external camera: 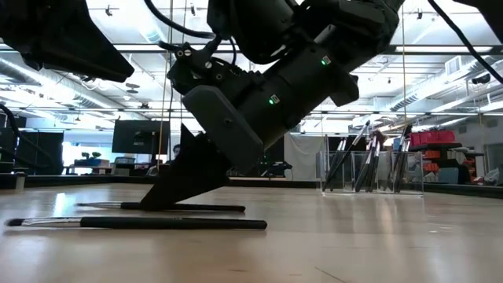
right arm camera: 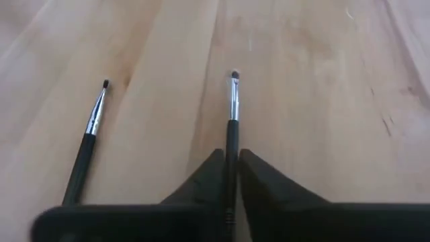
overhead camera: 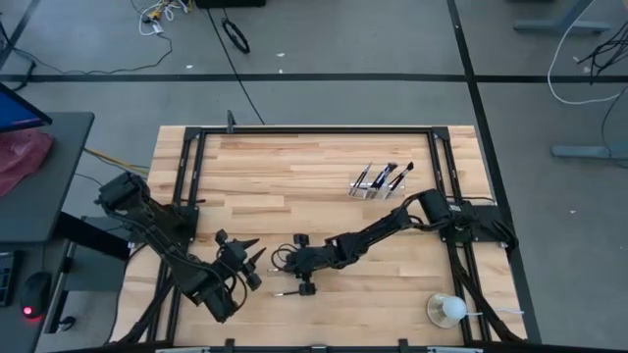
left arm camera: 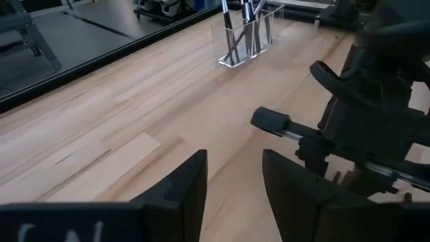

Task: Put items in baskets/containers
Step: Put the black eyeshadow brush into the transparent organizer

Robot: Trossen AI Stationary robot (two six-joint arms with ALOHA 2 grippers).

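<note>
My right gripper (right arm camera: 232, 153) reaches from the right to the table's middle (overhead camera: 287, 261) and is shut on a thin dark makeup brush (right arm camera: 234, 101) with a silver ferrule. A second brush (right arm camera: 87, 138) lies flat beside it on the wood, nearer the table's near edge (external camera: 134, 223). The clear tray (overhead camera: 381, 182) stands toward the far right and holds several brushes that lean on its walls (left arm camera: 245, 33). My left gripper (left arm camera: 232, 175) is open just left of the right gripper (overhead camera: 253, 265) and touches nothing. My right gripper pinches the brush's dark handle (right arm camera: 232, 144) between its two fingers, behind the ferrule. The fingers (external camera: 185, 189) slant down from the table's right and lie along the brush. The brush lies level on the tabletop, its bristle tip (right arm camera: 234, 75) pointing away from the wrist.
A round clear cup with a white ball (overhead camera: 446, 310) stands near the table's near right corner. A black frame (overhead camera: 294, 130) runs along the table's edges. Bare wood lies between the grippers and the tray.
</note>
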